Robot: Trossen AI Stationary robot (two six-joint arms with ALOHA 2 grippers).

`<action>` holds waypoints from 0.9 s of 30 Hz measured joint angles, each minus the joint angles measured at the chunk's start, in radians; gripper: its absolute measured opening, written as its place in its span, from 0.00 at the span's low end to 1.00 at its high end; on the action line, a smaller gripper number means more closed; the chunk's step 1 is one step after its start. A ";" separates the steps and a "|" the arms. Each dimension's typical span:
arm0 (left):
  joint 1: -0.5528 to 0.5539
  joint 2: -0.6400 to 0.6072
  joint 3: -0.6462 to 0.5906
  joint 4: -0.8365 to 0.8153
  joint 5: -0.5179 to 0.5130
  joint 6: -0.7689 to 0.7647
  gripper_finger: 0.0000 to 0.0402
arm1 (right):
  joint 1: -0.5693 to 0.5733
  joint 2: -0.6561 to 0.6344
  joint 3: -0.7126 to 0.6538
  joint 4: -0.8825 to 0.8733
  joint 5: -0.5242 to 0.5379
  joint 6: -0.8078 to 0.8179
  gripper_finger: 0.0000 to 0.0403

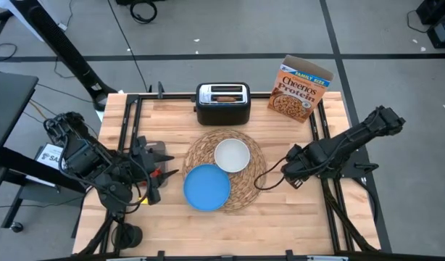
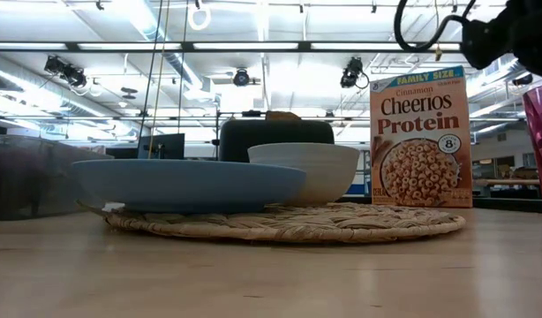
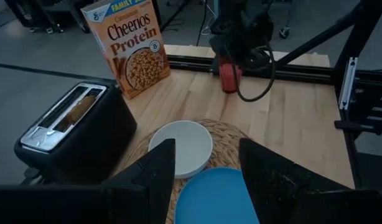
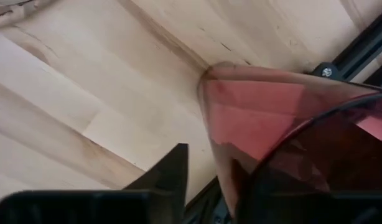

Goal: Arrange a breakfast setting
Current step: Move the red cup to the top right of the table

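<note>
We see bare wooden table [image 1: 280, 210] along the near edge — free passage. The round woven straw placemat [image 1: 253, 185] with white bowl [image 1: 232, 155] and small blue plate [image 1: 206, 187] fills the middle; the black-and-silver toaster [image 1: 223, 104] and Cheerios box [image 1: 301, 90] block the back — a gap between them.

One placemat [image 1: 230, 168], one blue plate [image 1: 206, 186], one white bowl [image 1: 232, 155], one toaster [image 1: 222, 102], one Cheerios box [image 1: 301, 90], one red cup [image 3: 229, 74]

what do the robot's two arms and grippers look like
Both arms are dark, nearly black, and jointed. The right arm trails a looping black cable. Each gripper's own fingers are flat, dark, matte wedges.
</note>
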 joint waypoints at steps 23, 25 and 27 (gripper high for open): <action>0.342 0.000 0.000 0.032 0.376 0.194 0.45 | -0.389 0.018 0.278 0.037 0.139 -1.030 0.03; 0.408 0.000 0.000 0.033 0.401 0.210 0.45 | -0.460 0.051 0.277 0.079 0.179 -1.220 0.03; 0.471 0.000 0.000 0.033 0.412 0.225 0.45 | -0.522 0.092 0.277 0.133 0.200 -1.414 0.03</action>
